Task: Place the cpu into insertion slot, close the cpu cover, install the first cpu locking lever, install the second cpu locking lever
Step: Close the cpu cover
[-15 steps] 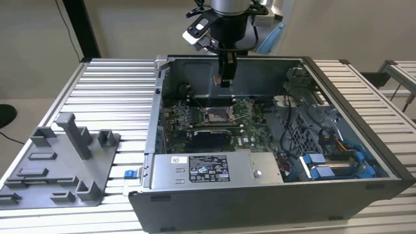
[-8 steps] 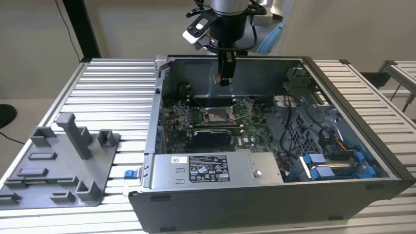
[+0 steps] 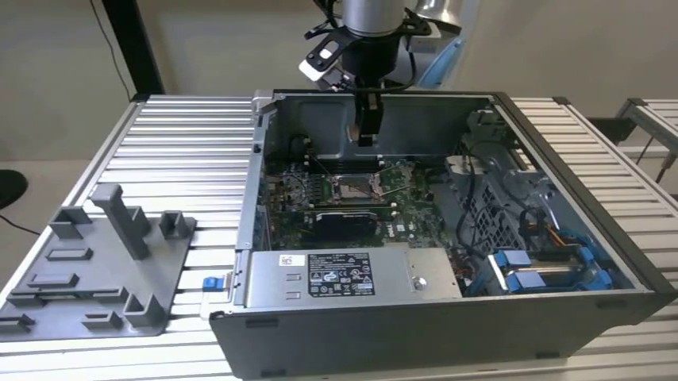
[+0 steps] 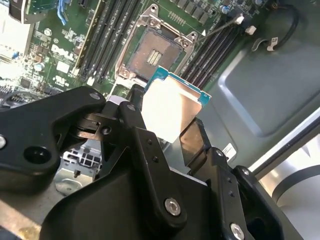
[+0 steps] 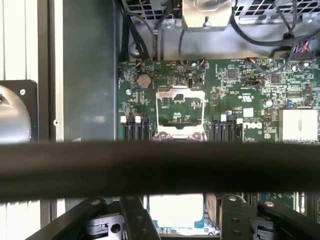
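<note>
Above the open computer case [image 3: 424,317], the gripper [image 4: 162,122] hangs with its jaws clenched on the cpu [image 4: 172,107] by opposite edges, presumably leaving the underside free. The insertion slot [image 4: 155,50] lies below, apart, its pin field exposed.

We see a plain beige wall [image 3: 212,40] closing the back of the scene in the exterior view. A black upright post [image 3: 136,48] stands before it toward the exterior view's left, with a thin dark cable [image 3: 104,32] hanging just beside the post. In front stretches a work table [image 3: 180,151] topped with ribbed silvery slats, evenly lit and carrying a soft pale sheen. Past its edge on the exterior view's left we make out a pale floor [image 3: 43,171] and a dark rounded shape [image 3: 9,189] at the border, while on the exterior view's right the corner of a second slatted table [image 3: 652,111] stands apart from the first.
</note>
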